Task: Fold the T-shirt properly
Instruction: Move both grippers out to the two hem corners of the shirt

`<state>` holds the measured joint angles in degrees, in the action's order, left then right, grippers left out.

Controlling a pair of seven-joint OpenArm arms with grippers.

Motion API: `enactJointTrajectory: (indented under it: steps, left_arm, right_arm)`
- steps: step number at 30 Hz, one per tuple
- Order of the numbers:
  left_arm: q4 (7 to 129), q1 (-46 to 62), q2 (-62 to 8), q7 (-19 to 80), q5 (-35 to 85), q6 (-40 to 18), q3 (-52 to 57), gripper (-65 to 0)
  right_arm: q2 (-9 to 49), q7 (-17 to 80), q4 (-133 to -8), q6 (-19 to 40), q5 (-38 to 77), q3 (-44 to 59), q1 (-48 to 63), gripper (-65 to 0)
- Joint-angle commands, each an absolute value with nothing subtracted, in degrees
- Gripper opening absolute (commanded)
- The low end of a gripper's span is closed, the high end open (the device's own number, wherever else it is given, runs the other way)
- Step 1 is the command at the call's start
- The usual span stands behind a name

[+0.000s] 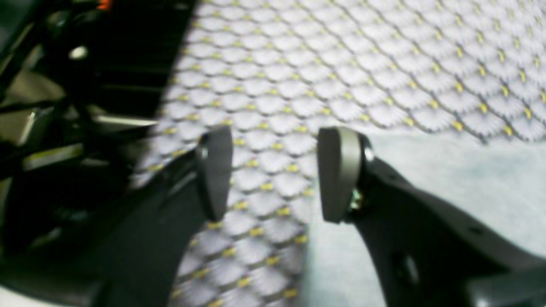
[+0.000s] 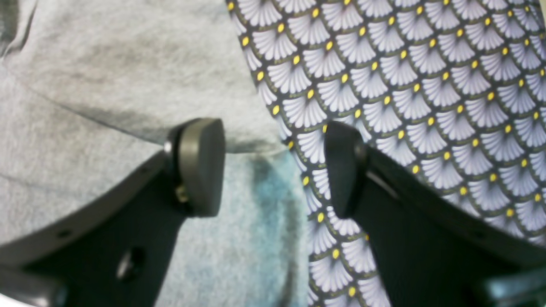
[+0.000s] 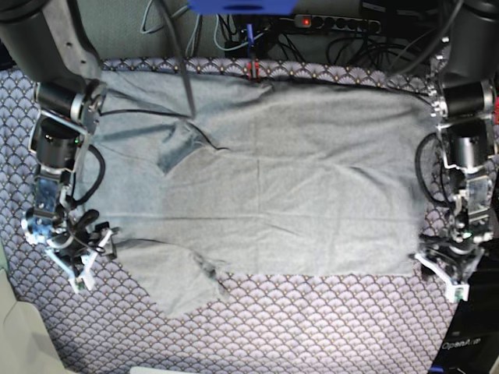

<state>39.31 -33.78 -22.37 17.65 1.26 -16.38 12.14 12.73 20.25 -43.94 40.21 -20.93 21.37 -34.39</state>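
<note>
A large light grey T-shirt (image 3: 273, 187) lies spread out flat across the middle of a table draped in a purple-grey patterned cloth (image 3: 312, 327), printed all over with small white fan-shaped scallops and yellow dots. One short sleeve is folded in near the top, showing a darker patch, and the other sleeve juts toward the near edge. The left gripper (image 1: 275, 172) hangs low over the shirt's corner on the base view's right, its two dark fingers spread apart with nothing between them, one over the patterned cloth and one at the shirt's edge. The right gripper (image 2: 275, 166) sits at the opposite side of the shirt, jaws likewise apart and empty, straddling the border where grey fabric meets the cloth. Behind the table, dark cables (image 3: 374, 39) tangle beside a power strip (image 3: 335, 23) with a red light. White lettering at the bottom right begins with "Open".
</note>
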Motion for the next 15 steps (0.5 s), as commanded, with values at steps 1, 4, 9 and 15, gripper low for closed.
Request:
enactJointTrajectory:
  steps: [1,4,9,15]
  left_arm:
    - [38.4,-35.8,-23.5,15.8,1.3,-15.8,12.0,-33.3]
    - [33.1,-37.9,-23.4,12.0,1.2,-15.8,11.6,-33.3]
    - [27.0,-39.6,-23.4,7.8,1.2,-15.8,10.2,-33.3]
    - [26.8,-39.4,-23.4,7.5,1.5,-15.8,9.4,-33.3]
  right_arm:
    - [13.8,18.9,-44.9,40.0,-19.7,21.4,-36.4,-26.8]
    - [14.0,18.7,-44.8,40.0,-18.7,21.4,-36.2,-26.8]
    - [14.7,12.5,-38.6,40.0,-17.5,21.3,-36.4,-26.8]
    - [15.3,6.7,-30.8,40.0,-17.5,21.3,-37.5,-26.9]
